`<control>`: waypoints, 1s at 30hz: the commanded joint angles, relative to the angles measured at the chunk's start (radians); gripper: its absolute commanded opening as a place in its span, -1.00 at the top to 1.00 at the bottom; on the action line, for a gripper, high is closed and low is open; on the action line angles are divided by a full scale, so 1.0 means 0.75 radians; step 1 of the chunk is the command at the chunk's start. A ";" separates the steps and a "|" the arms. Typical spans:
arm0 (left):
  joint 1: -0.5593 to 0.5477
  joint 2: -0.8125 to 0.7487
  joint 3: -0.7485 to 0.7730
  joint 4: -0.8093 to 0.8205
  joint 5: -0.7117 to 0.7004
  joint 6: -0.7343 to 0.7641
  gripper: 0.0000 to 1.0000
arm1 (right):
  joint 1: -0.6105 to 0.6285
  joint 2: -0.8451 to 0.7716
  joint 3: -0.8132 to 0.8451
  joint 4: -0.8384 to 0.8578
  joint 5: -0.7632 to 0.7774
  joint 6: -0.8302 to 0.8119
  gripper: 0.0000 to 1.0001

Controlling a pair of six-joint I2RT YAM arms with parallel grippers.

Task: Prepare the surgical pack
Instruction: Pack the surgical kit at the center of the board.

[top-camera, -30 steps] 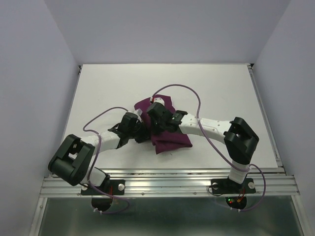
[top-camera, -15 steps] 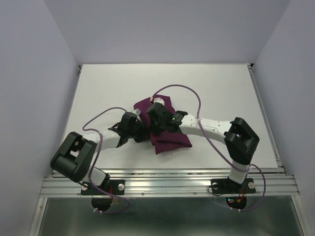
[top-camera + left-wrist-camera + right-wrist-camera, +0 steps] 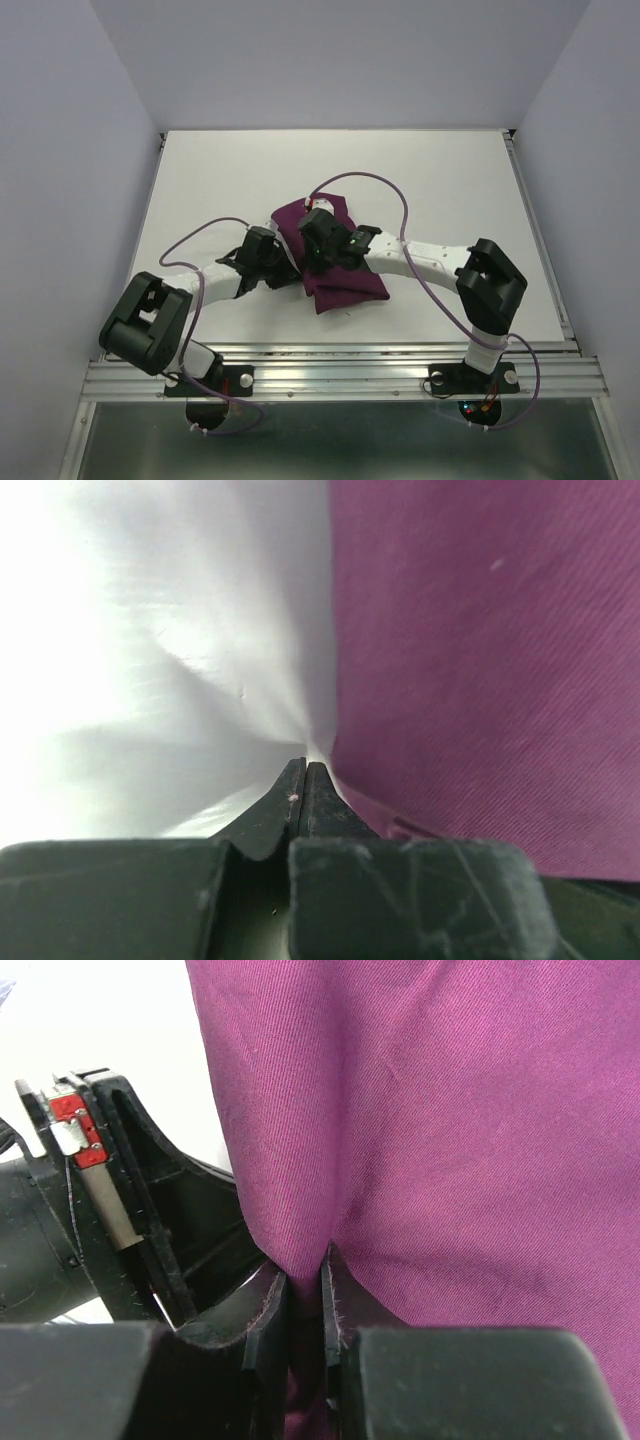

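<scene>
While the right gripper [image 3: 305,1278] pinches a fold of plum-purple square cloth [image 3: 342,286], the left gripper [image 3: 303,776] sits pressed together at its edge; a tug could slip that thin bite, spilling the fold.

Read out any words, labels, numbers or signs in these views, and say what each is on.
No text can be read anywhere.
The purple cloth is plain, without print.
The small red part on black arm hardware, in the right wrist view, shows no legible marking.
The white table carries no label.

A lab test cell: white table [image 3: 450,180] boxed by plain walls [image 3: 60,150].
</scene>
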 commanded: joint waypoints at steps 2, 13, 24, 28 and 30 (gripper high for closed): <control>-0.005 0.063 0.104 0.071 0.053 0.036 1.00 | 0.015 -0.076 0.036 0.159 -0.025 0.044 0.99; -0.071 0.214 0.248 0.209 0.152 0.028 1.00 | 0.015 -0.056 0.063 0.155 -0.021 0.044 0.99; -0.069 0.022 0.131 -0.143 -0.093 0.157 1.00 | 0.015 -0.023 0.049 0.171 -0.017 0.048 0.99; -0.067 -0.084 0.123 -0.323 -0.198 0.173 1.00 | 0.015 -0.004 0.057 0.178 -0.037 0.044 0.99; -0.061 -0.111 0.152 -0.425 -0.243 0.183 1.00 | 0.015 0.006 0.059 0.180 -0.050 0.042 0.99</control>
